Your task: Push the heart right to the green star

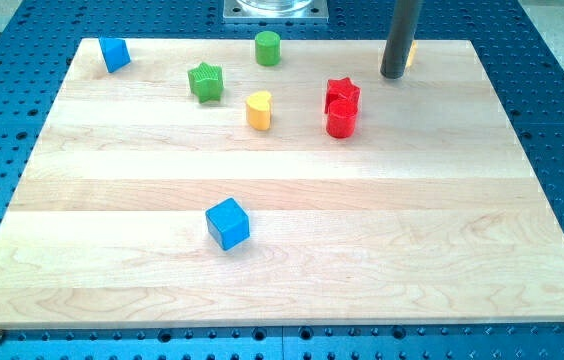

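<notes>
Yellow heart (259,110) sits in the far half of the desk (292,280), a little left of the middle and just down and to the view's right of the green star (205,81), near it but with a gap of bare wood between them. A green cylinder (267,47) stands by the far edge above the heart. A red star (342,95) and a red block (341,121) of unclear shape, touching each other, stand to the heart's right. Beyond those, my tip (393,74) rests near the far right corner, well apart from the heart, with a scrap of a yellow block (412,52) showing behind the rod. A blue block (114,53) sits at the far left corner and a blue cube (227,222) toward the near edge, both out of the way. The arm carries no fingers, only the rod, so there is nothing to spread or pinch. As I judge it, the approach has yet to begin. To push well, I should swing round the near side of the red pair without clipping them, settle just off the heart's lower right flank, and drive along the line through its centre toward the star. An off-centre contact would likely spin the heart or send it past the star, so a short, slow stroke looks safest.
</notes>
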{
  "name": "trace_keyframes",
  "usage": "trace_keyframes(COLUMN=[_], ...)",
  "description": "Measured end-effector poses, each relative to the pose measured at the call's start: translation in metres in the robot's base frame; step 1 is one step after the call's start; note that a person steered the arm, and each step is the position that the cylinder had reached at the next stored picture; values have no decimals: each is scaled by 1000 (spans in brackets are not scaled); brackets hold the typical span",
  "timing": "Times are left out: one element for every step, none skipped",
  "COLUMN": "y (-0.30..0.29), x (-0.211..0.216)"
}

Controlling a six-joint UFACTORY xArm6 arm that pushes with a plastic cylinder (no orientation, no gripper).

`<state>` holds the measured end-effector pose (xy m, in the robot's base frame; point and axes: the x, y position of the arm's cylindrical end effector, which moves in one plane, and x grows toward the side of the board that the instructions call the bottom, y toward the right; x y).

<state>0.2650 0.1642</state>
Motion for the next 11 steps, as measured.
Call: trace_keyframes(y=[-15, -35, -92, -139, -165, -218, -219, -218, -197, -192, -194], x=[8, 28, 28, 39, 95, 121, 105, 68, 64, 41, 29])
